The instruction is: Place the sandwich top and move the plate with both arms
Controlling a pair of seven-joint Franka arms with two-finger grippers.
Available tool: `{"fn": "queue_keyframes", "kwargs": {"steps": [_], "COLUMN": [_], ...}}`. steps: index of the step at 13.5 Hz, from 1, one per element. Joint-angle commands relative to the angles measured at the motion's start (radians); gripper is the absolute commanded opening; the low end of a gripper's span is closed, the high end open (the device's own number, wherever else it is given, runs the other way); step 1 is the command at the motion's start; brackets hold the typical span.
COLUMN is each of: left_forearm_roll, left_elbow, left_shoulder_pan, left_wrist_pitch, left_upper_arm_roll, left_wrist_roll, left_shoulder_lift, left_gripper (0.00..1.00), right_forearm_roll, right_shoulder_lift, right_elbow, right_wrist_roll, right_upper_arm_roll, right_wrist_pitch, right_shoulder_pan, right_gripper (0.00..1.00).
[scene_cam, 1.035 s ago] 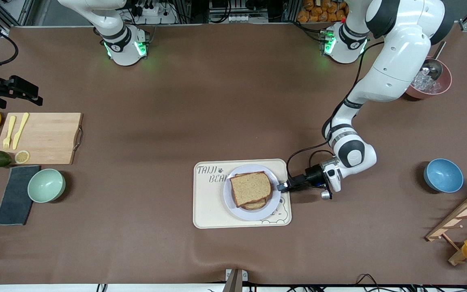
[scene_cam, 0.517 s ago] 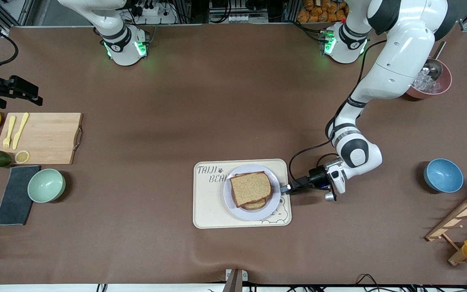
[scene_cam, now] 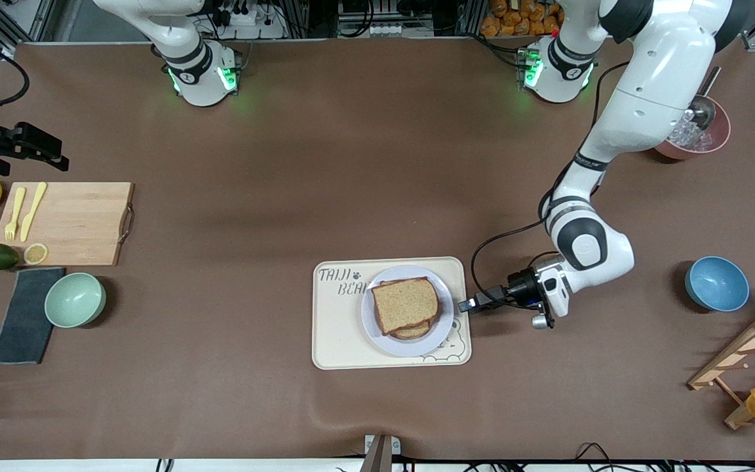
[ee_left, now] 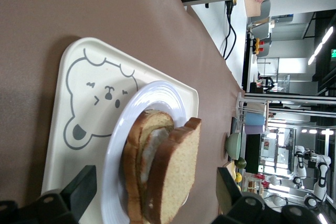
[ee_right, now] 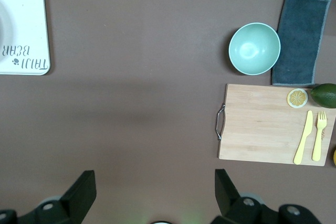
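The round pale plate (scene_cam: pixel 406 342) is carried on the rectangular cream tray (scene_cam: pixel 333 341); on it the grainy brown sandwich top (scene_cam: pixel 406 304) is stacked. The left gripper (scene_cam: pixel 468 305) is held spread beside the tray, empty. The right gripper (ee_right: pixel 155 192) is spread wide over bare table.

the tabletop (scene_cam: pixel 351 164) wears a matt brown covering, smooth and cloth-like, with a soft ripple at the edge nearest the front camera. the tray (scene_cam: pixel 331 334) looks like matt cream plastic with a printed grey bear. on it, the plate (scene_cam: pixel 410 346) is smooth and faintly glossy, ceramic or plastic. the sandwich top (scene_cam: pixel 406 304) is coarse, porous brown bread with a darker crust. toward the right arm's end, the cutting board (scene_cam: pixel 76 223) is pale grained wood with a metal handle, the cloth (scene_cam: pixel 23 314) is dark woven fabric, and the green bowl (scene_cam: pixel 75 299) is glazed and glossy.
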Motion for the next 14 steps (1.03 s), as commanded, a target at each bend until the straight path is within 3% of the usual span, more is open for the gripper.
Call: {"fn": "queue_keyframes", "kwargs": {"steps": [1, 11, 14], "left_forearm_roll": [0.118, 0.863, 1.02], "left_elbow": [-0.028, 0.003, 0.036], "left_shoulder_pan": [-0.001, 0.004, 0.008], "left_wrist_pitch": [0.016, 0.003, -0.098], "left_upper_arm_roll": [0.009, 0.027, 0.038], "left_wrist_roll": [-0.096, -0.637, -0.7], "left_shoulder_lift": [-0.067, -0.226, -0.258], "left_gripper": [1.0, 1.0, 1.0], "right_forearm_roll": [-0.015, -0.015, -0.015], "right_shoulder_lift": [-0.017, -0.017, -0.017], "right_elbow": [-0.017, -0.017, -0.017], "right_wrist_roll": [0.015, 0.015, 0.015], "right_upper_arm_roll": [-0.005, -0.005, -0.005], "right_wrist_pitch": [0.008, 0.008, 0.008], "right_shoulder_pan": [0.009, 0.007, 0.007], "right_gripper": [1.0, 1.0, 1.0]}}
